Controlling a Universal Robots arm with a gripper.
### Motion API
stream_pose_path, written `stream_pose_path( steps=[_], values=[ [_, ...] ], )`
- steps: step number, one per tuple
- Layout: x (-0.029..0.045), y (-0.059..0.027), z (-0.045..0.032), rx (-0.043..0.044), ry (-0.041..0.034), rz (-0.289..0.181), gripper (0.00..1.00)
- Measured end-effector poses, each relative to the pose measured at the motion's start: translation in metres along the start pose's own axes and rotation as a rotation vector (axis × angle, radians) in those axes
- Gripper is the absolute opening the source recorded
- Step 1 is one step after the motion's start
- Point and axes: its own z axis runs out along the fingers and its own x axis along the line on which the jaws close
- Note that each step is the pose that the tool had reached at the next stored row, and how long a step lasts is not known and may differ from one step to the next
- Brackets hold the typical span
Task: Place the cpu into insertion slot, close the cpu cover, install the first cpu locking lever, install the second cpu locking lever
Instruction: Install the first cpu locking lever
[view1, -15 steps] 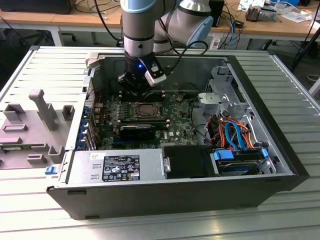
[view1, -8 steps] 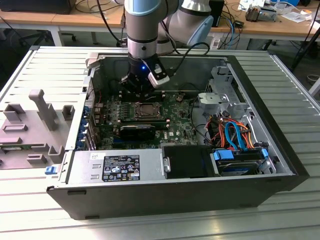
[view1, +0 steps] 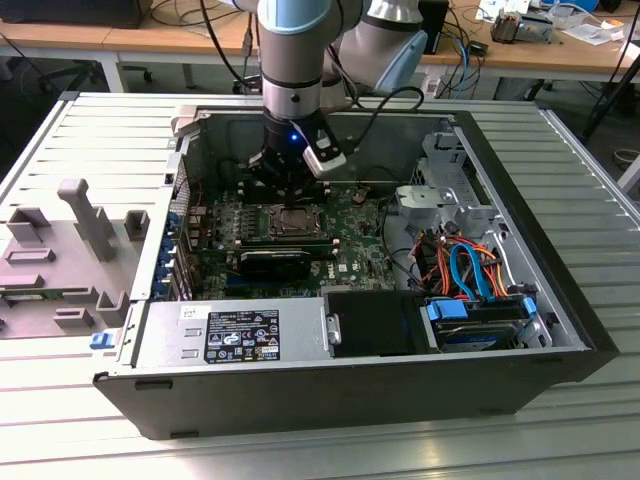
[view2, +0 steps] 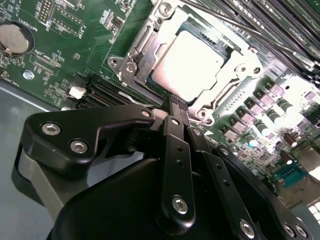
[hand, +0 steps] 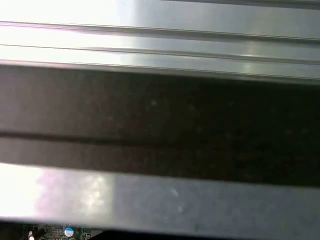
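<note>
In the second wrist view the cpu (view2: 187, 62) lies flat in the insertion slot (view2: 121, 64), silver top up. The cpu cover (view2: 243, 56), a silvery frame, lies down around it, the chip showing through its window. My gripper (view2: 176, 104) is shut, its black fingers pressed together with nothing between them, the tips right at the socket's near edge. Whether they touch a locking lever I cannot tell. In the exterior view the gripper (view1: 287, 192) hangs just above the socket (view1: 293, 222) inside the open computer case.
The green board (view1: 345, 235) fills the case floor. A black card (view1: 275, 262) lies beside the socket. A power supply (view1: 240, 335) and a drive bay with blue and orange cables (view1: 470, 275) stand along the case front. A grey fixture (view1: 70, 250) sits outside.
</note>
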Motion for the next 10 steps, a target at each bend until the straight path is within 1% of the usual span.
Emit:
stream_pose_path(
  steps=[7,8,9,10],
  values=[
    [-0.0087,-0.0006,0.0015,0.0007,0.0002,0.000,0.11],
    [-0.0125,-0.0009,0.0024,0.0007,0.0002,0.000,0.11],
    [-0.0183,-0.0014,0.0037,0.0007,0.0004,0.000,0.11],
    [-0.0200,-0.0015,0.0041,0.0008,0.0003,0.000,0.11]
  ],
)
